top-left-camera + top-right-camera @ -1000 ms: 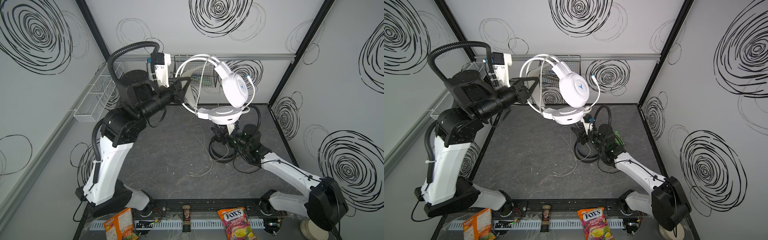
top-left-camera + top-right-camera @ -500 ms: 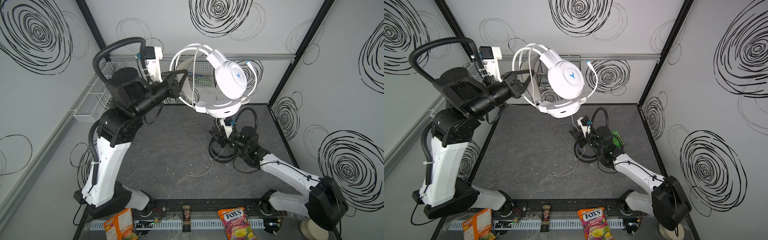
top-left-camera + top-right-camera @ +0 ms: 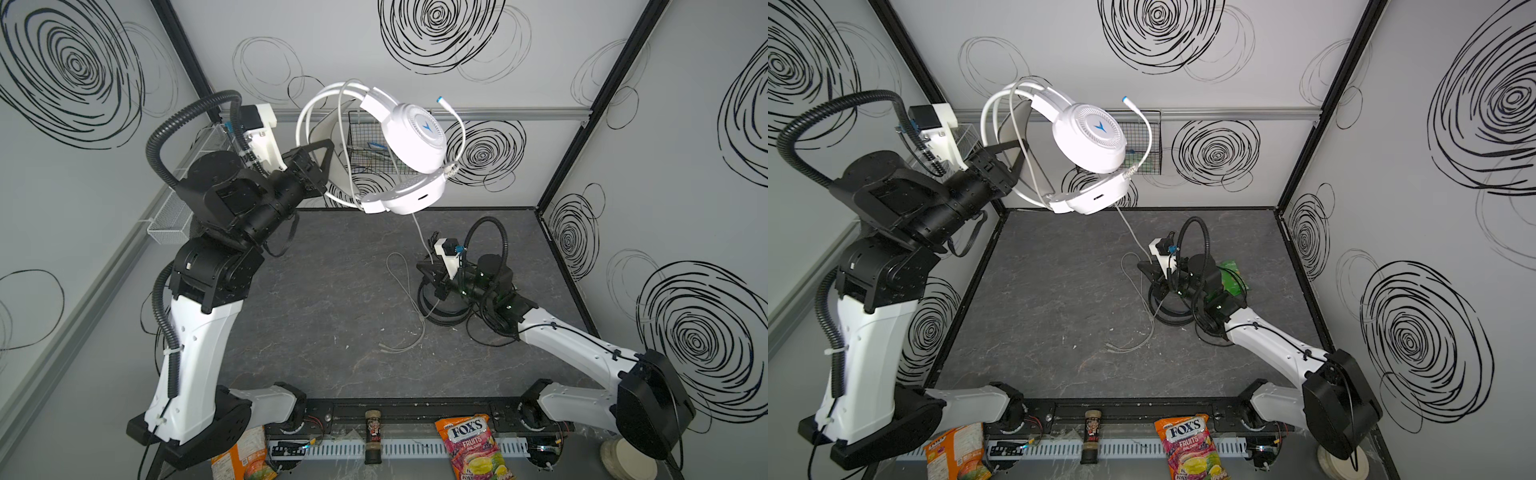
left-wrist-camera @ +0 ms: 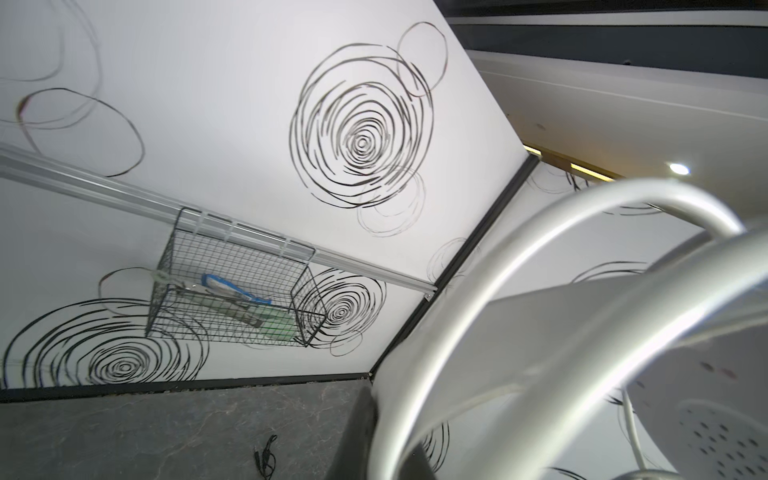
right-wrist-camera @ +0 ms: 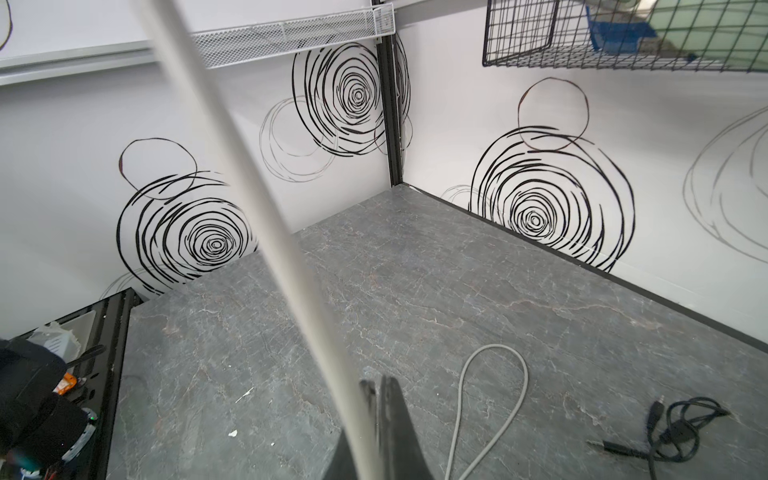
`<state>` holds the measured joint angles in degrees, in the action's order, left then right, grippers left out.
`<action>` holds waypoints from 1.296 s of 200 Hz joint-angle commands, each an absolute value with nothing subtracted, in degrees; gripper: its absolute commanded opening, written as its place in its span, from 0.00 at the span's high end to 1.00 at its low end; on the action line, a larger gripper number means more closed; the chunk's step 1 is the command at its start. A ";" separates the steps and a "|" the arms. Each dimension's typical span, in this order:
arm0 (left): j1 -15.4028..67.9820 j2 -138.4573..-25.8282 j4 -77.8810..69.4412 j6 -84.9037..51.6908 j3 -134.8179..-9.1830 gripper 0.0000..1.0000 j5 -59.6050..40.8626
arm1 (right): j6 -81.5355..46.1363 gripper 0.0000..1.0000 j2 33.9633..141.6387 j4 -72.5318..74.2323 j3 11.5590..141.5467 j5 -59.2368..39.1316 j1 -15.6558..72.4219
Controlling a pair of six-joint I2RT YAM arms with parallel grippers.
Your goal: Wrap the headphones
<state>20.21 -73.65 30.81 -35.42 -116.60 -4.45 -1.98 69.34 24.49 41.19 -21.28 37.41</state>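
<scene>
Headset [image 3: 411,141] aloft, cable [image 5: 249,187] perhaps in closed right gripper [image 5: 377,386]

White headset [image 3: 409,143] raised aloft, white cable [image 3: 421,237] hanging slack, black headset [image 3: 444,313] seemingly lying flat below, partly hidden

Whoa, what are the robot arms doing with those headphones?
The left gripper is shut on the band of the white headphones, holding them high in the air. Their white cable hangs down to the table. The right gripper is shut low down, right beside it; whether it pinches the cable is unclear. The black headphones lie on the table nearby.
</scene>
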 commanded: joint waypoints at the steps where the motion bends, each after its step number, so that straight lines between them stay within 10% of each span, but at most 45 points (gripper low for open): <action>1: 19.01 -72.33 22.85 -41.04 -115.95 1.00 3.22 | -0.16 1.00 67.04 18.35 41.40 -23.90 38.00; 132: 19.05 -74.65 23.01 -47.17 -106.96 1.00 14.89 | 24.58 1.00 71.45 -7.26 60.28 -18.43 62.10; 259: 26.37 -75.05 39.03 -22.37 -102.04 1.00 41.60 | 48.54 1.00 73.39 -17.33 88.00 13.48 69.94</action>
